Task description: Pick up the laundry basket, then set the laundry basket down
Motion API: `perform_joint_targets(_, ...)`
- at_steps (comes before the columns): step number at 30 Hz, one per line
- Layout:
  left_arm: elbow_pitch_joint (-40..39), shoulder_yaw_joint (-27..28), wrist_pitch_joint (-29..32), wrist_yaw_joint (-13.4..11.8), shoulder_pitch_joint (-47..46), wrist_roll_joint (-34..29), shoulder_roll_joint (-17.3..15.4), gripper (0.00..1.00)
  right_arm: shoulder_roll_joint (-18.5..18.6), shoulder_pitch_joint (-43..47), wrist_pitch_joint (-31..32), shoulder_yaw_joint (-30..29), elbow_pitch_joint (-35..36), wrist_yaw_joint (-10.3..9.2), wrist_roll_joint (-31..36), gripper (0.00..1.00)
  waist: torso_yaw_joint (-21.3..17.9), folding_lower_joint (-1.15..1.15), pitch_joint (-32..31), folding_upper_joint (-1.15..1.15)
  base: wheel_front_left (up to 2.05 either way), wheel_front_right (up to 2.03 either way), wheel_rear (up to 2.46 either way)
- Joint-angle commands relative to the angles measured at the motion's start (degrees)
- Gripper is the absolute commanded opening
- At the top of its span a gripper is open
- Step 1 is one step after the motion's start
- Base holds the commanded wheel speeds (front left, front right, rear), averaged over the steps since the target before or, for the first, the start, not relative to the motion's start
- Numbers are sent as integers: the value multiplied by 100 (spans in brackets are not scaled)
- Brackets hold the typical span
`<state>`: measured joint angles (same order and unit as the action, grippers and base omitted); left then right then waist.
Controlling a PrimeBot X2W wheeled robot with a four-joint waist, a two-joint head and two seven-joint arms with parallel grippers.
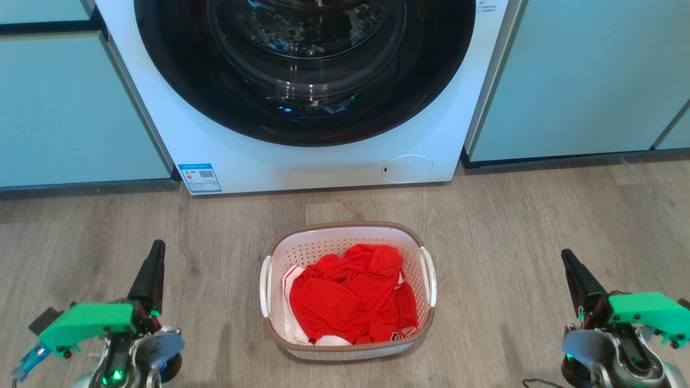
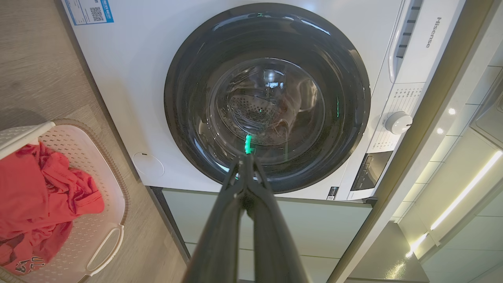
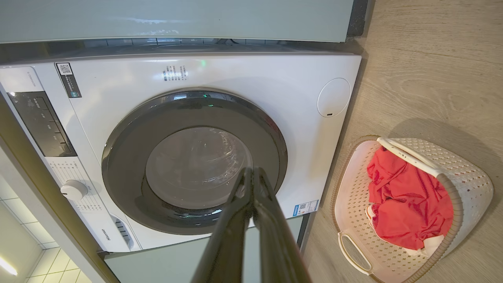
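Left hand and right hand flank the laundry basket, well apart.

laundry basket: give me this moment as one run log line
stage: not yet picked up | laundry basket: on floor before washer, red cloth inside | left gripper: shut, apart | right gripper: shut, apart

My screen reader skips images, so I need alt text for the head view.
A white perforated laundry basket holding red and white cloth sits on a wood floor in front of a white front-loading washing machine. The left gripper and right gripper, fingers together, stand at the lower corners, clear of the basket on either side.
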<state>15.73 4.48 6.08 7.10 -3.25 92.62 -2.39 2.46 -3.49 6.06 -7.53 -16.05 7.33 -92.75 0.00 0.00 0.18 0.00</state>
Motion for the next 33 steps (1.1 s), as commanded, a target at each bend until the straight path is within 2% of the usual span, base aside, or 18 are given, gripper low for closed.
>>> perform_joint_targets(1,-170,202,39,39,-293,-43,-49,0,42,-269,41,104,202,16,57,0,0,0,0,0,0,0,0)
perform_joint_targets(33,-170,202,39,39,-293,-43,-49,0,42,-269,41,104,202,16,57,0,0,0,0,0,0,0,0)
